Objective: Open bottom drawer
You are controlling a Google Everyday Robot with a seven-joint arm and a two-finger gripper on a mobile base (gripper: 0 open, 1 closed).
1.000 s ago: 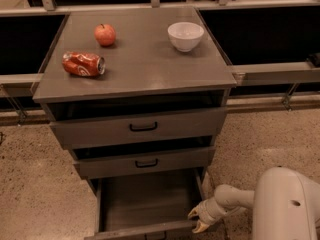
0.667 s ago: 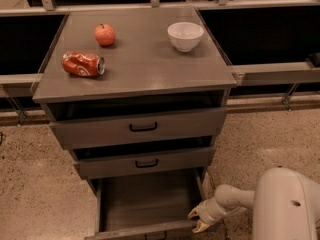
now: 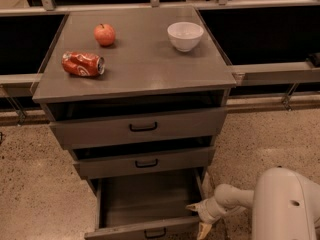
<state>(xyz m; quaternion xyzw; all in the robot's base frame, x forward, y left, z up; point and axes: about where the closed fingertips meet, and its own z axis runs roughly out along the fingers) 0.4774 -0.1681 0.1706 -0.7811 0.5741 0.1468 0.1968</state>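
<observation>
Bottom drawer (image 3: pixel 145 199) is sitting pulled well out under the desk's (image 3: pixel 140 64) front edge. My gripper (image 3: pixel 198 219) is hovering by the drawer's right front corner, jaws apart — holding nothing. Risk: swinging away, I could be clipping the panel and nudging it shut.

The bottom drawer (image 3: pixel 147 199) gets its front chopped off by the lower edge, and the gripper (image 3: pixel 198 219) at its right corner nearly does too.
</observation>
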